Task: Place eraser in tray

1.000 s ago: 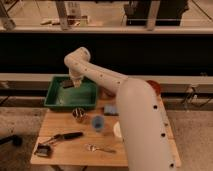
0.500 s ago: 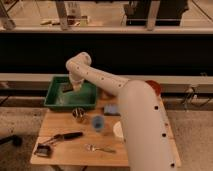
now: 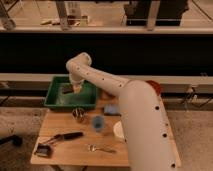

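while the white arm (image 3: 107, 85) reaches back across the table (image 3: 75, 147), the gripper (image 3: 76, 89) hangs inside the green tray (image 3: 56, 102) near the middle of its far side. i can't tell how its fingers are set. the dark eraser (image 3: 67, 90) sits just left of the gripper, over the tray floor; whether it is pinched or lying loose, i can't tell. nearer me stand a metal cup (image 3: 78, 114), a blue cup (image 3: 98, 123) and a light blue block (image 3: 111, 109), with a black-handled utensil (image 3: 67, 136) and a fork (image 3: 99, 148) at the front.
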{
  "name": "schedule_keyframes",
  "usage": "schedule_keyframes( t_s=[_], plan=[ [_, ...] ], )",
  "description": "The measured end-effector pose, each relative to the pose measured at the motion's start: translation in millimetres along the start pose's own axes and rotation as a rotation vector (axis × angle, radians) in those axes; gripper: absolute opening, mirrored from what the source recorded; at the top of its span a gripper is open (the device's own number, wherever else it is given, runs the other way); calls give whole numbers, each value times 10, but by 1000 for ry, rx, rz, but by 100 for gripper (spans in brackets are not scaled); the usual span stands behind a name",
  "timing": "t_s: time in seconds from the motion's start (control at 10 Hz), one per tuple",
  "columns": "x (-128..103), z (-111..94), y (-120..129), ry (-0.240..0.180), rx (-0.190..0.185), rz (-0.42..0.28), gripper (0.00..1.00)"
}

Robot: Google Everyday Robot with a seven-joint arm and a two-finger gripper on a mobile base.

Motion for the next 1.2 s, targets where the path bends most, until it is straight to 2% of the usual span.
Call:
schedule_keyframes(
  t_s=[0.2,0.5,0.9,1.2],
  plan=[
    [6,11,1,4,0,5,80],
    [-27,-16,9,6,19,-5,80],
    [-219,-235,7,10,47,-47,80],
    [-321,-515,163,-11,88,-75,80]
  ],
)
